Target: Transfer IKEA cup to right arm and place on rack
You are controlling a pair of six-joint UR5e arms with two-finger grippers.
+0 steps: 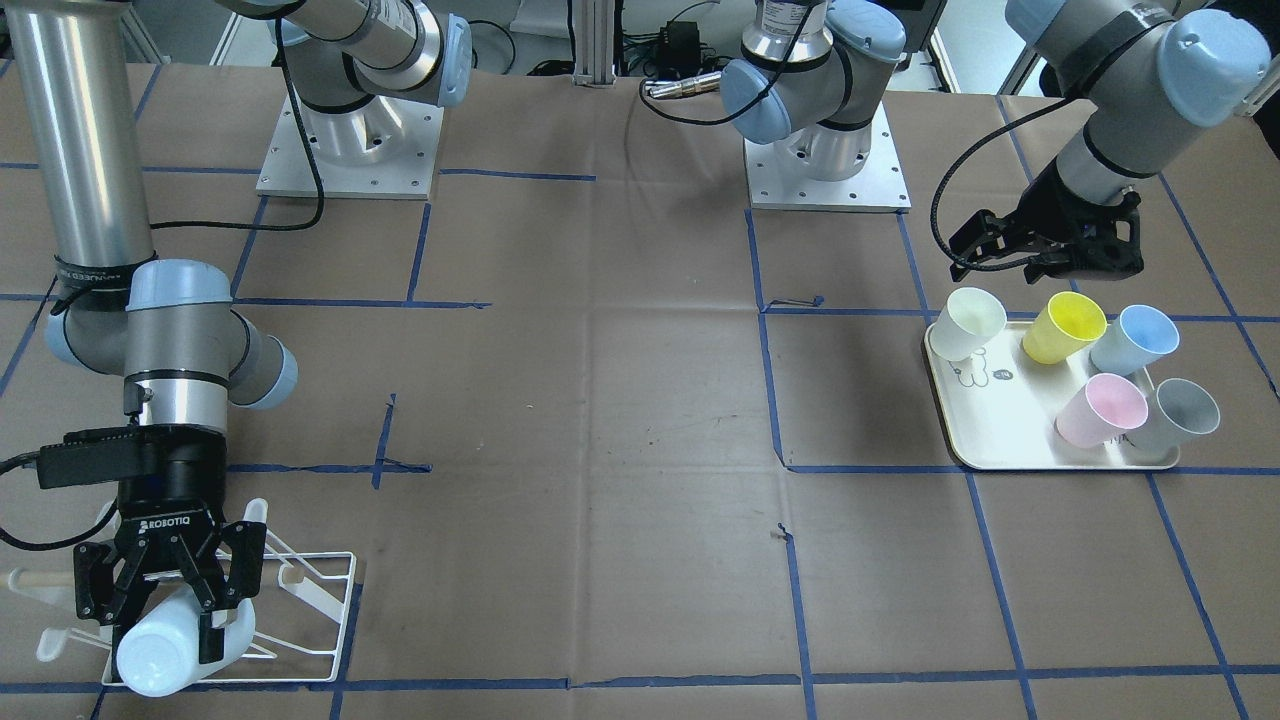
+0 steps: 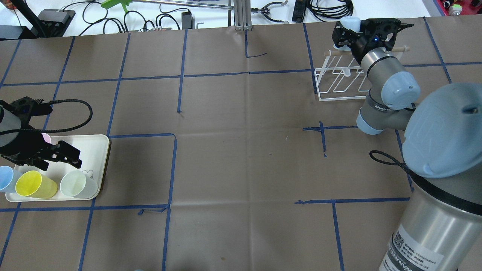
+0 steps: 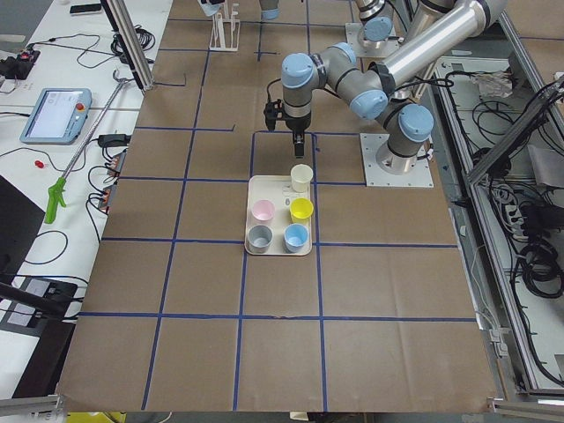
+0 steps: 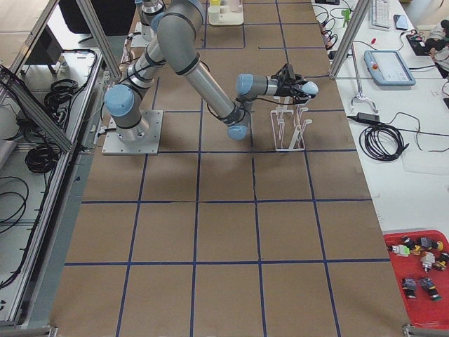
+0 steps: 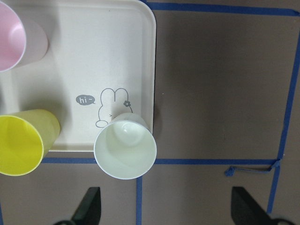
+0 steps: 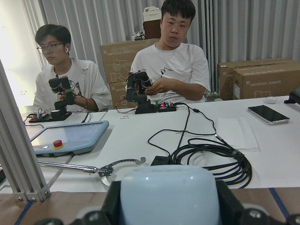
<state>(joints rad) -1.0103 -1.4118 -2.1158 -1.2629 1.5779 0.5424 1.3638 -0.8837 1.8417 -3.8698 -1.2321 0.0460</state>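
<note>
Right pincer (image 1: 170,630) is clamped on the pale blue cup (image 1: 150,660), one finger on each side of its wall, and holds it in the air at the far end of the rack (image 1: 305,592), on the side away from the robot's base. The cup is tipped well off upright, and in the front-facing view what looks like its closed base is turned toward the camera. Whether it touches a prong cannot be told from any view. The rack stands on the tabletop (image 1: 600,400) under the pincer, its pale wooden dowel (image 1: 40,578) sticking out beyond the wrist. No other cup shows on its prongs. Far across the tabletop, the left pincer (image 5: 166,211) hangs spread wide and empty just beside the cream tray (image 1: 1000,440). On that tray stand a whitish cup (image 1: 970,322), a yellow cup (image 1: 1065,327), a blue cup (image 1: 1135,340), a pink cup (image 1: 1103,410) and a grey cup (image 1: 1178,415). Since the cup sits in the right arm's grip and the two arms are well apart, the hand-over looks done and the step in hand is the placing. The next move probably calls for opening the fingers to leave the cup on a prong. The arm would then draw back from the cup. The wire prongs are thin and close together, so a slightly crooked retreat could knock the rim against a neighbouring loop or push the light rack along the paper.
</note>
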